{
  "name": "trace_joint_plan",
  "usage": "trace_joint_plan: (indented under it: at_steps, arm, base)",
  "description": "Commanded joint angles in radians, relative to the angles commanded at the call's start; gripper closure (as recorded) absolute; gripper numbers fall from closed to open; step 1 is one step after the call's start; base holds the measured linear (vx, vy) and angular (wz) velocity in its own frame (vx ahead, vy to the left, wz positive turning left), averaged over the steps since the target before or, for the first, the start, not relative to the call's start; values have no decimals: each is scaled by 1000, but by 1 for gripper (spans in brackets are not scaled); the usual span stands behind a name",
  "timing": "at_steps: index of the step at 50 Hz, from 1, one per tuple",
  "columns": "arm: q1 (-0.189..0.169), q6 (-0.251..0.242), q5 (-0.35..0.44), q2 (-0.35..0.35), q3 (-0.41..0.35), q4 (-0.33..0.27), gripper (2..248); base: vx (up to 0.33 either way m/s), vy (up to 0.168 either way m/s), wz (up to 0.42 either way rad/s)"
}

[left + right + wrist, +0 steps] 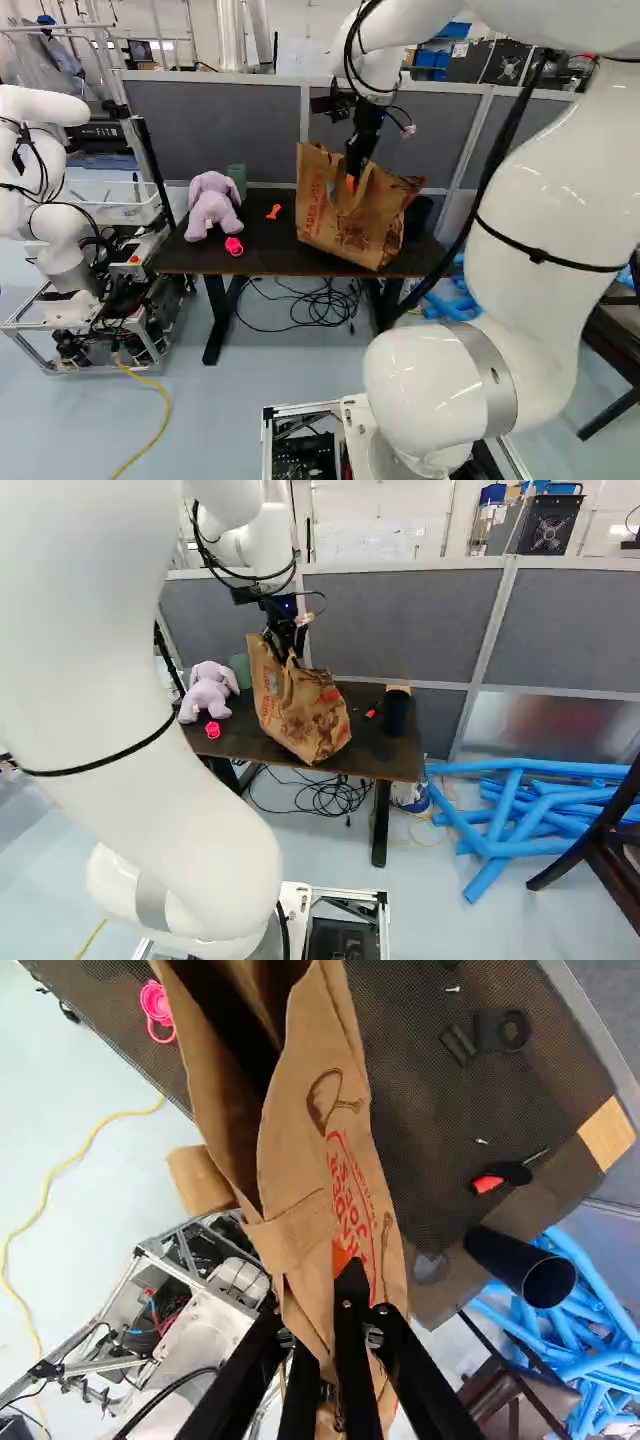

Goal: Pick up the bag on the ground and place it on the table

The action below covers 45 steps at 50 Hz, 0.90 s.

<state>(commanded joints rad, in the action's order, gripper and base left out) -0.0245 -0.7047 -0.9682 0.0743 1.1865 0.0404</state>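
1. Gripper (348, 1272) clenched on the paper bag (335, 215) near its top – bag's leaning at the table's (262, 256) front edge; can't tell if it's bearing weight.
2. Ease it inward, clear of the cup (396, 712).
3. Lower gently – flatten the bottom, then release.

Lilac plush toy (212, 207) sits just beside a green object (237, 178); pink item (234, 246) and orange piece (273, 212) lie near. Black cylinder (395, 714) stands near a red-and-black tool (506, 1174). On the floor (240, 410): tangled black cables (333, 796), a yellow cable (160, 424), piled blue tubes (497, 830). Grey partition (400, 620) behind.
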Motion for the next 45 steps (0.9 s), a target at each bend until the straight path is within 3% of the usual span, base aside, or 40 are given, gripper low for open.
trace_joint_plan:
  at_steps: [45]
  arm:
    - [38,0,0,149,168,-21,229]
  base:
    - [0,0,0]
